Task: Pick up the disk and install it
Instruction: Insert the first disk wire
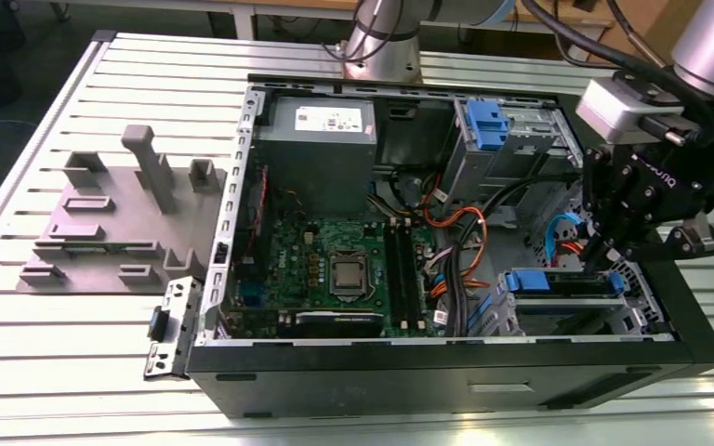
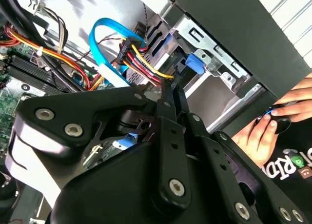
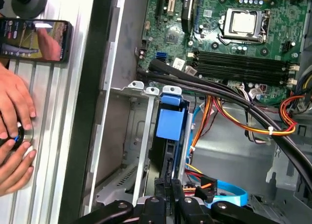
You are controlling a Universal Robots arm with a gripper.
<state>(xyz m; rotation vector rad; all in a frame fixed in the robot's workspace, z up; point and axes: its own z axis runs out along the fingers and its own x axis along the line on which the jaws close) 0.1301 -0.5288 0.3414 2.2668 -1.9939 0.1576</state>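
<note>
The disk [image 1: 543, 282] lies in the metal drive cage at the near right corner of the open computer case, on the exterior view's right. Its blue end tab [image 3: 170, 124] shows between the cage's rails, and the tab [image 2: 193, 63] also appears past the fingertips in the second wrist view. My gripper [image 1: 597, 253] hangs just above that cage, at the disk's end nearest the cables. Both wrist views show the two black fingers pressed together, so the gripper [image 2: 170, 87] [image 3: 170, 185] is shut with nothing between them. I cannot tell whether the tips touch the disk.
Orange, yellow and blue cables [image 3: 214, 185] run close beside the fingers. The case also holds a green motherboard [image 1: 338, 269], a grey power-supply box [image 1: 320, 139] and another blue caddy [image 1: 487, 123]. A person's hands [image 3: 14, 131] and a phone [image 3: 34, 38] rest on the slatted table outside the case wall.
</note>
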